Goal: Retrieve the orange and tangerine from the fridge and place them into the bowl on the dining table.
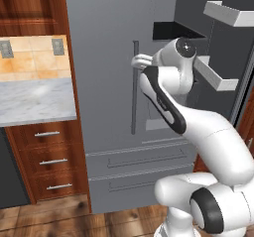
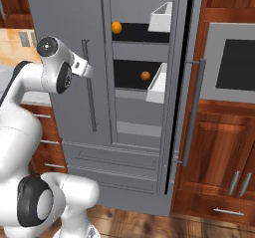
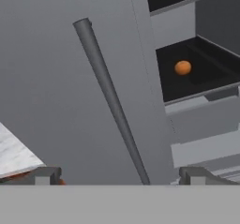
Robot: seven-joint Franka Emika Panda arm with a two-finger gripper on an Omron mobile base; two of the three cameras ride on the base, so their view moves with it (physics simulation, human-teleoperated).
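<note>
The gripper (image 3: 117, 178) is held wide open and empty; the small, firm orange (image 2: 145, 75) on the fridge (image 2: 64, 28) shelf should be pinched across its middle.

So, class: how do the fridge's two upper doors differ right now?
The left door is shut, hiding what is behind it; the right door is swung open, exposing shelves with two orange fruits. The open gripper faces the left door's handle, not the right's. Both are grey with long bar handles.

Grey fridge (image 2: 64, 43), right door open, two orange fruits (image 2: 116, 27) on black shelves
</note>
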